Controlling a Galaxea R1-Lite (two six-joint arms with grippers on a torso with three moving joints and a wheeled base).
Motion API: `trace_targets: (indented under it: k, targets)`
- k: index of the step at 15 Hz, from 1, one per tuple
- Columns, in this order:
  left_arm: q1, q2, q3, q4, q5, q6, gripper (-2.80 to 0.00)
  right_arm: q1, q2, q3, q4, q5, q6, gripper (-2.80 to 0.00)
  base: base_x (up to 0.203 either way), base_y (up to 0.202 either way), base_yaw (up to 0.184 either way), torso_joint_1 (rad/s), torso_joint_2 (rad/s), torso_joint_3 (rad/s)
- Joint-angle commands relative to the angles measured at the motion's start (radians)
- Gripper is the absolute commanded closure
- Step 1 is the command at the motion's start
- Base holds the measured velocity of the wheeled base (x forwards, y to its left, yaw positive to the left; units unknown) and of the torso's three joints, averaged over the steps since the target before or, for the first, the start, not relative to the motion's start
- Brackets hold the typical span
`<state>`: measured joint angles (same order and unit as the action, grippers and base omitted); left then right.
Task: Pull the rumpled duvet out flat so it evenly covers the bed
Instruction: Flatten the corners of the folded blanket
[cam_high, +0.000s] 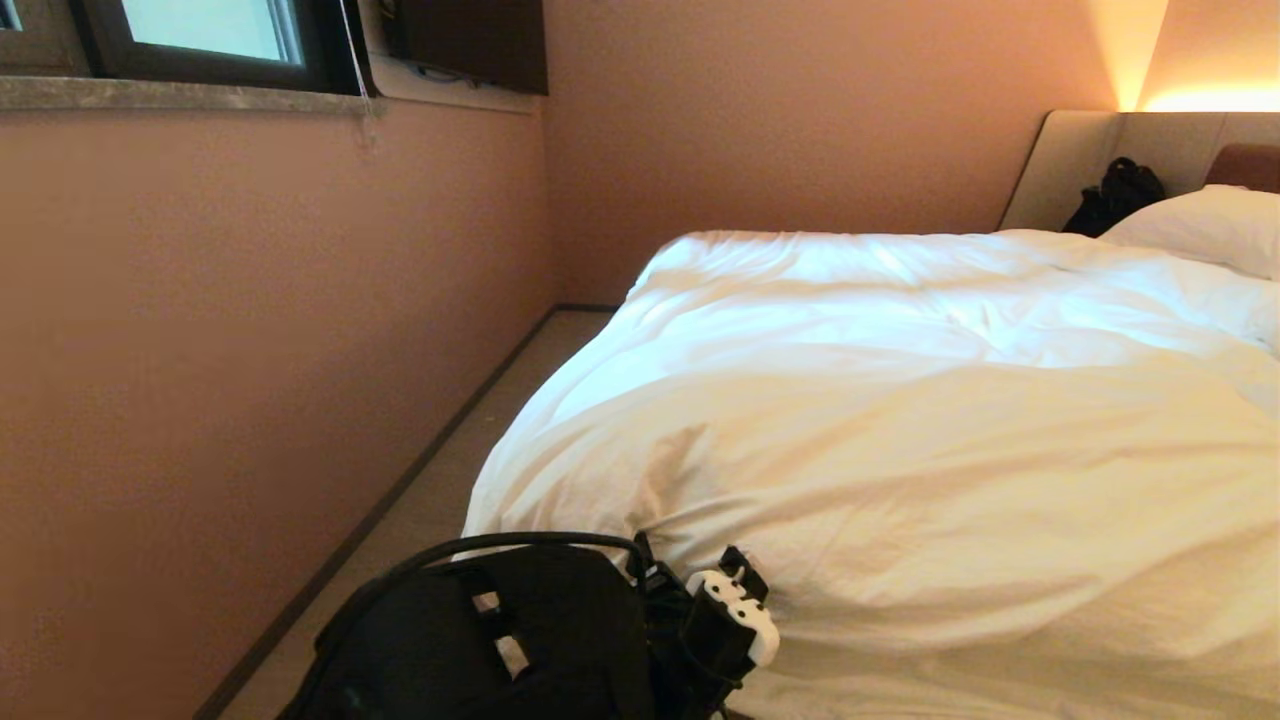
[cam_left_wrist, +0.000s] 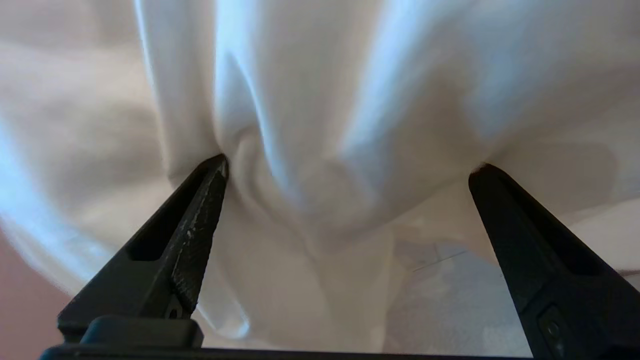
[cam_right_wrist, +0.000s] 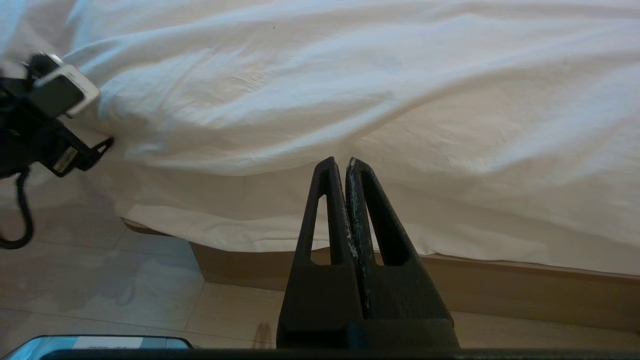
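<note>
The white duvet (cam_high: 900, 420) lies puffy and creased over the bed (cam_right_wrist: 500, 295) and hangs over its near corner and foot edge. At that near left corner my left gripper (cam_high: 695, 565) is pressed against the duvet. In the left wrist view this gripper (cam_left_wrist: 352, 164) is open wide, and a bulging fold of the duvet (cam_left_wrist: 320, 100) sits between its fingertips and touches both. My right gripper (cam_right_wrist: 340, 161) is shut with nothing in it. It is parked low in front of the bed's foot, short of the hanging duvet (cam_right_wrist: 350, 75).
A pink wall (cam_high: 250, 350) runs close along the bed's left side, leaving a narrow strip of floor (cam_high: 480, 430). A pillow (cam_high: 1200, 225) and a black bag (cam_high: 1115, 195) lie by the beige headboard (cam_high: 1070, 160). Tiled floor (cam_right_wrist: 125, 280) lies below the wooden base.
</note>
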<state>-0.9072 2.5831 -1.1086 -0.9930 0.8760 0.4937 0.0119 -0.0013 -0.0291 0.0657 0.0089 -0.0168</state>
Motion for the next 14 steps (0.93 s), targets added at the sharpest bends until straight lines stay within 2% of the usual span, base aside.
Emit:
trace_targets:
  k: [1,11,12,14]
  targets:
    - [-0.001,0.032,-0.002,-0.007,0.005,-0.001,-2.80,0.000,0.001,0.000,0.000,0.000,0.000,0.00,0.000,0.000,0.000,0.000,0.00,0.000]
    - [-0.013,0.048,-0.037,0.004,0.003,-0.003,-2.80,0.000,0.001,0.000,0.000,0.000,0.000,0.00,0.000,0.000,0.000,0.000,0.00,0.000]
    - [-0.013,0.048,-0.036,0.000,0.003,-0.004,0.00,0.000,0.001,0.000,0.000,0.000,0.000,0.00,0.000,0.000,0.000,0.000,0.00,0.000]
    - [-0.013,0.048,-0.031,-0.004,0.003,-0.004,0.00,0.000,0.001,0.000,0.000,0.000,0.000,0.00,0.000,0.000,0.000,0.000,0.00,0.000]
